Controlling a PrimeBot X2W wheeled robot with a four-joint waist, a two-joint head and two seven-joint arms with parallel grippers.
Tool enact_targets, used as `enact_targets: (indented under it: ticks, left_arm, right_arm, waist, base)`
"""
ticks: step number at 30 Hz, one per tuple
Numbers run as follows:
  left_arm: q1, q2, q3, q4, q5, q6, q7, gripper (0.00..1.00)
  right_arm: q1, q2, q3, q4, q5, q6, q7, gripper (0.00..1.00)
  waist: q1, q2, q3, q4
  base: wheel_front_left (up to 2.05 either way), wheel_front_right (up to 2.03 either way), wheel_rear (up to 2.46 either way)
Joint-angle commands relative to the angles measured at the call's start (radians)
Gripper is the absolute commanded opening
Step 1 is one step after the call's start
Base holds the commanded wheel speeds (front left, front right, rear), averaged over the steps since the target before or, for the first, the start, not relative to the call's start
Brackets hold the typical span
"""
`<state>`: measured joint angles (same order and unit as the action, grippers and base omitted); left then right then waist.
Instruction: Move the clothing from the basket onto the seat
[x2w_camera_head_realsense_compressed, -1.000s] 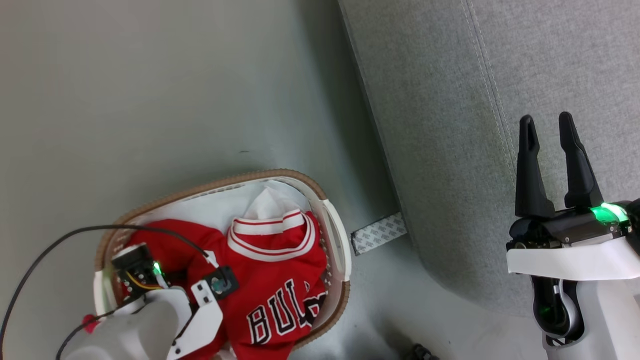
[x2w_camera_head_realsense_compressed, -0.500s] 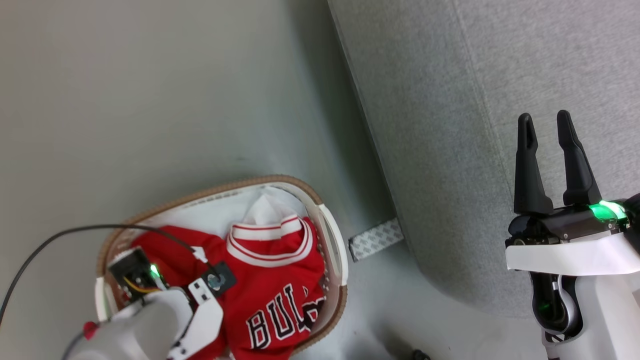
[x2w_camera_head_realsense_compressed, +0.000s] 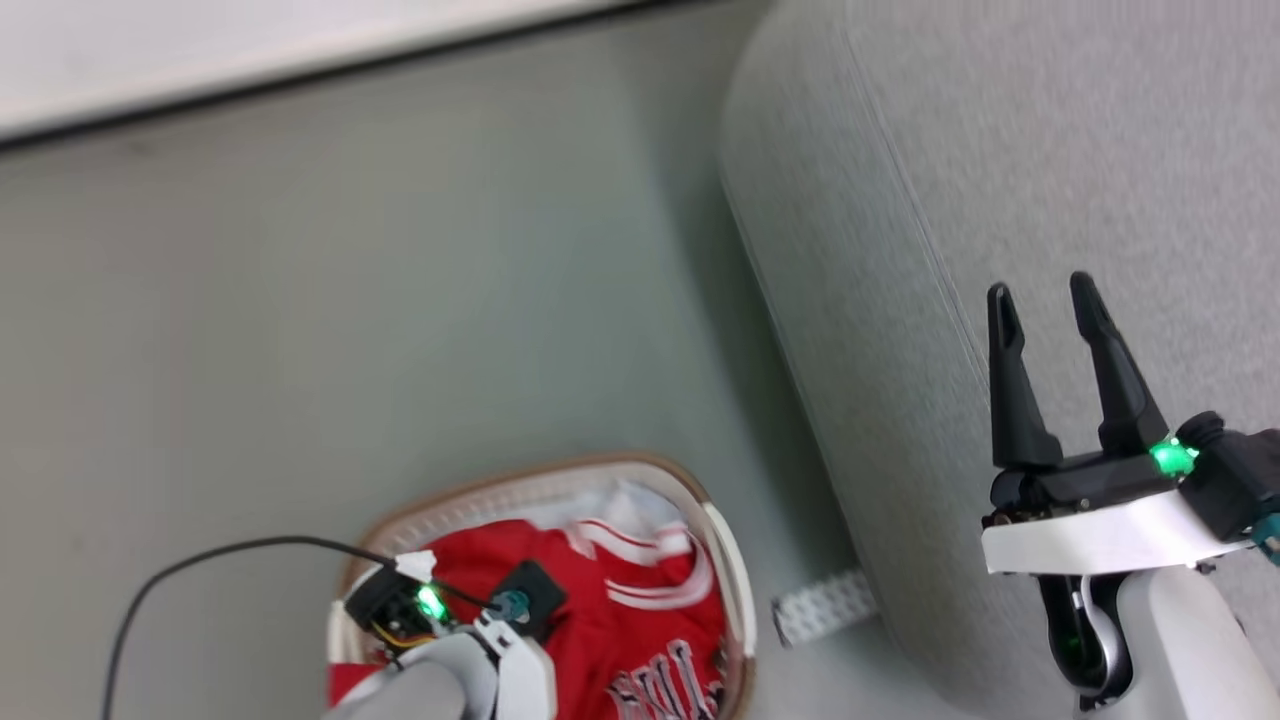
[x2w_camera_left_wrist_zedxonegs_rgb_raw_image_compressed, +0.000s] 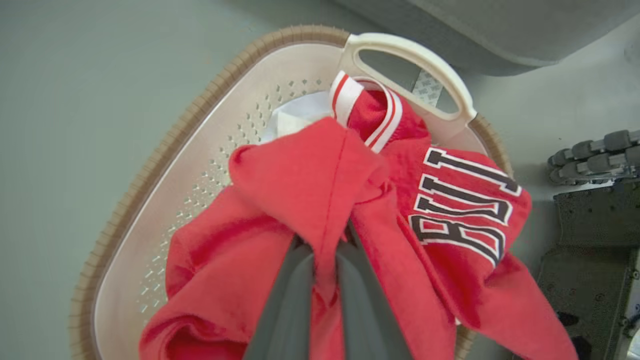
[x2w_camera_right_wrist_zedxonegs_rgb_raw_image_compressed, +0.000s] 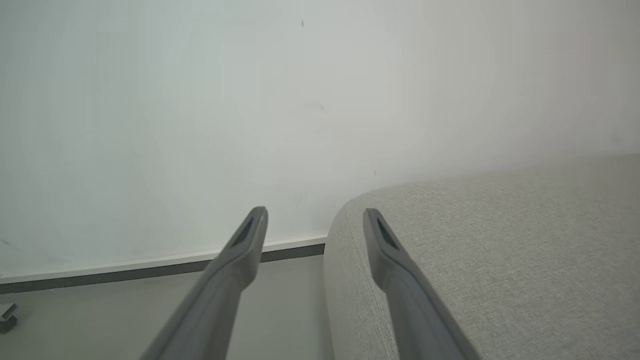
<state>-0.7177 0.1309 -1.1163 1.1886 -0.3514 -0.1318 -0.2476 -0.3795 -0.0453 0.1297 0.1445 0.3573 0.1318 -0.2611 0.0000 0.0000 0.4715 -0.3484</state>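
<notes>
Grey-green floor (x2w_camera_head_realsense_compressed: 400, 300) lies under the basket (x2w_camera_left_wrist_zedxonegs_rgb_raw_image_compressed: 220, 145), where my left gripper (x2w_camera_left_wrist_zedxonegs_rgb_raw_image_compressed: 324, 250) is clamped on a fold of the red clothing (x2w_camera_left_wrist_zedxonegs_rgb_raw_image_compressed: 300, 165), bunched just beyond its fingertips inside the basket. My right gripper (x2w_camera_head_realsense_compressed: 1041, 290) hangs with fingers spread over the seat (x2w_camera_head_realsense_compressed: 1000, 150), which runs ahead and rightward.

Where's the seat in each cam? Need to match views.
Head view: seat, right side, top to bottom edge.
Left wrist view: seat, top right corner, beyond the basket handle.
Right wrist view: seat, lower right, rounded corner near centre.
Shared landmark: patterned strip at the seat's foot, head and left wrist views.
</notes>
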Motion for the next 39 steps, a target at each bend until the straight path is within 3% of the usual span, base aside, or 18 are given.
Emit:
enact_targets:
  ticks: [1, 11, 20, 30, 39]
  left_arm:
    - [0.016, -0.001, -0.003, -0.005, -0.021, 0.001, -0.005, 0.0]
    - [0.077, -0.004, 0.053, -0.17, -0.138, 0.002, -0.016, 0.0]
    - [0.179, 0.041, 0.203, -0.452, -0.116, 0.036, -0.017, 0.0]
    - [0.158, 0.06, 0.377, -0.687, -0.12, 0.052, -0.017, 0.0]
    - [0.079, 0.072, 0.45, -0.787, -0.171, 0.04, 0.002, 0.0]
  right_arm:
    - [0.02, -0.006, -0.002, 0.008, -0.009, -0.002, -0.003, 1.0]
    - [0.108, -0.005, -0.004, 0.077, -0.022, -0.002, -0.003, 1.0]
    - [0.178, -0.005, 0.026, 0.111, -0.005, -0.002, -0.003, 1.0]
    - [0.213, -0.005, 0.087, 0.096, 0.015, -0.002, -0.003, 1.0]
    - [0.22, -0.004, 0.143, 0.068, 0.036, -0.002, -0.003, 1.0]
  waist:
    - [0.0, 0.0, -0.096, 0.076]
    - [0.0, 0.0, -0.305, 0.191]
    - [0.0, 0.0, -0.432, 0.247]
    - [0.0, 0.0, -0.479, 0.278]
    - [0.0, 0.0, -0.478, 0.294]
  base:
    - [0.0, 0.0, 0.0]
    - [0.0, 0.0, 0.0]
    - [0.0, 0.0, 0.0]
    - [0.0, 0.0, 0.0]
    - [0.0, 0.0, 0.0]
